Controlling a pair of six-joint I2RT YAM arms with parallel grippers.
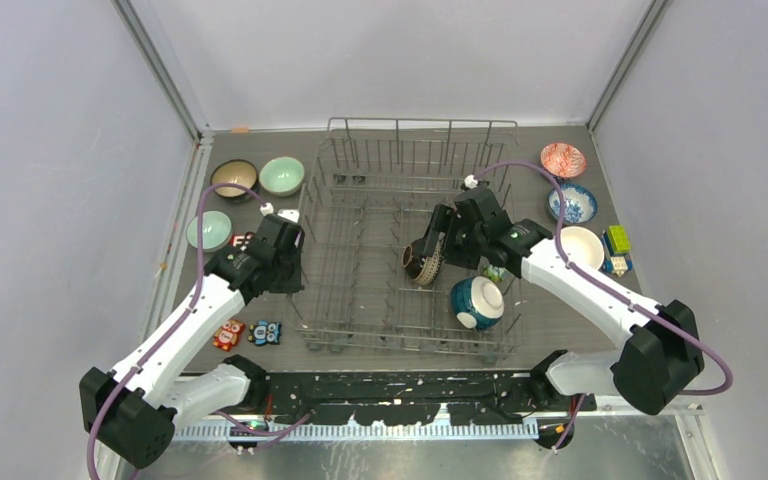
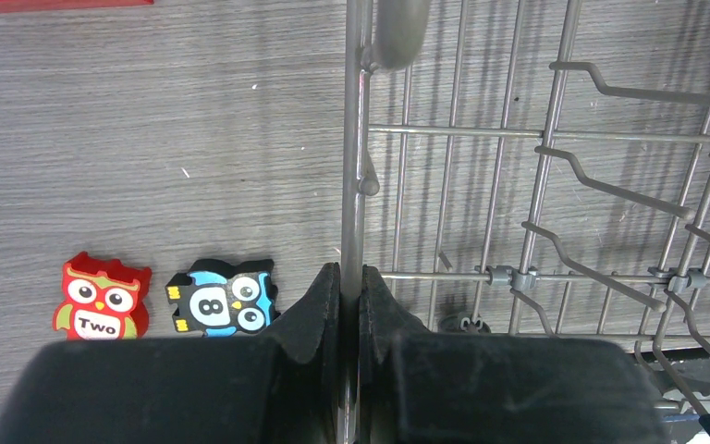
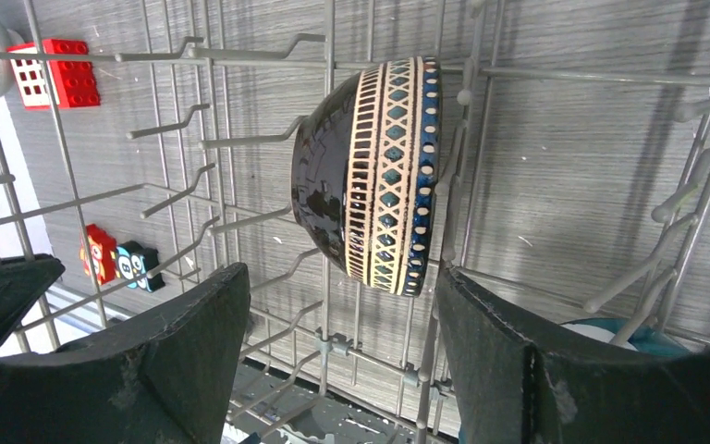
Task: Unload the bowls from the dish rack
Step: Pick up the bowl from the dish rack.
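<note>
The grey wire dish rack stands mid-table. A dark brown bowl with a cream and blue band stands on edge between its tines, and a teal-and-white bowl lies near its front right. My right gripper is open, its jaws wide to either side just above the dark bowl without touching it. My left gripper is shut on the rack's left rim wire, pinched between the pads. Three bowls sit on the table left of the rack, three more to its right.
A red owl and a blue owl lie left of the rack's front corner. A red block lies by the left bowls. Small toy blocks sit at the right near the cream bowl. Walls close three sides.
</note>
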